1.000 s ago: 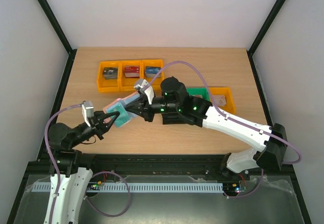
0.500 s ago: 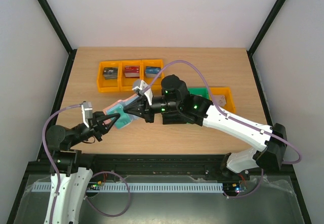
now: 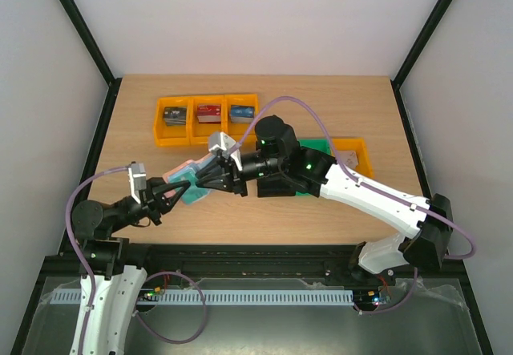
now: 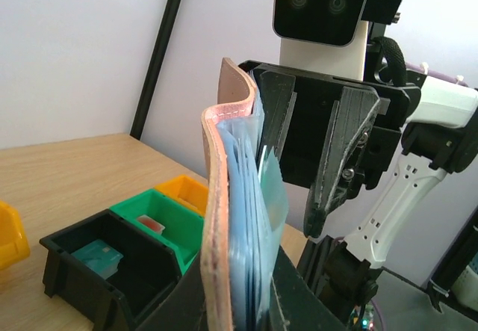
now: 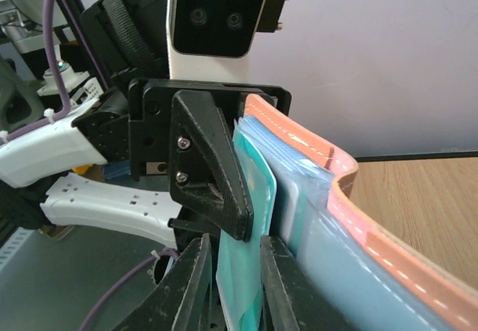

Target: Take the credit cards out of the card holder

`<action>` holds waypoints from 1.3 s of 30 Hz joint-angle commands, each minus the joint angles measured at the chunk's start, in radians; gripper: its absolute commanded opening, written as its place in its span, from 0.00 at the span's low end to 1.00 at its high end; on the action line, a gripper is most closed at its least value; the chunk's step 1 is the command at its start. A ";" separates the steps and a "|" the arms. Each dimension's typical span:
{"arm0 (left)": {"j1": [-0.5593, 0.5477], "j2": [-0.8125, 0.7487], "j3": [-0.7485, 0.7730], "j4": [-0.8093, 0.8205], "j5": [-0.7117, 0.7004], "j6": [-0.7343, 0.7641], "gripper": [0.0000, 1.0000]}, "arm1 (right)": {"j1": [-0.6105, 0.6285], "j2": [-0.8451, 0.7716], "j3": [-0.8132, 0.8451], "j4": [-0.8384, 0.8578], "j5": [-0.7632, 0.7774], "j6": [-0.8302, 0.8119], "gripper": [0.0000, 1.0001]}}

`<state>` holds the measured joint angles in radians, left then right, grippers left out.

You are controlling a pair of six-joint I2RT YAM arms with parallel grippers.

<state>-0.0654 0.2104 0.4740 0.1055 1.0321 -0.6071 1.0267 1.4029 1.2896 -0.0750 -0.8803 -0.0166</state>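
Obs: left gripper (image 3: 178,187) clamped on card holder (image 4: 220,234), upright at centre of left wrist view. The right gripper (image 5: 237,245) straddles teal card (image 5: 250,196) at lower centre; whether it pinches cannot be told. Holder likely soft and bendy. Card likely light, stiff, slick, so best gripped by its exposed edge.

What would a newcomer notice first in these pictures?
A reddish-tan leather-like card holder, pale blue inside, hangs in mid-air over the table's near-left part, clamped in the left gripper. The right gripper meets it head-on, its fingers either side of a teal plastic card sticking out of the holder.
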 commanded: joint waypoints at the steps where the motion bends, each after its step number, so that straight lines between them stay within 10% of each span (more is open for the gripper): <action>1: -0.014 0.007 0.027 0.045 0.002 0.067 0.02 | 0.073 0.037 -0.002 -0.094 -0.187 -0.084 0.20; 17: -0.014 -0.014 0.041 0.026 0.009 0.244 0.02 | 0.114 -0.015 -0.090 0.163 -0.086 0.023 0.52; 28: -0.014 -0.058 0.024 0.146 0.008 0.126 0.02 | 0.112 -0.104 -0.265 0.455 0.316 0.215 0.57; 39: -0.014 -0.081 0.032 0.169 0.051 0.123 0.02 | 0.112 -0.069 -0.231 0.377 0.193 0.192 0.73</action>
<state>-0.0723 0.1577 0.4885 0.1398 0.9859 -0.4747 1.1469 1.2842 1.0267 0.3878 -0.6449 0.2096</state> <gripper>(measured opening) 0.093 0.695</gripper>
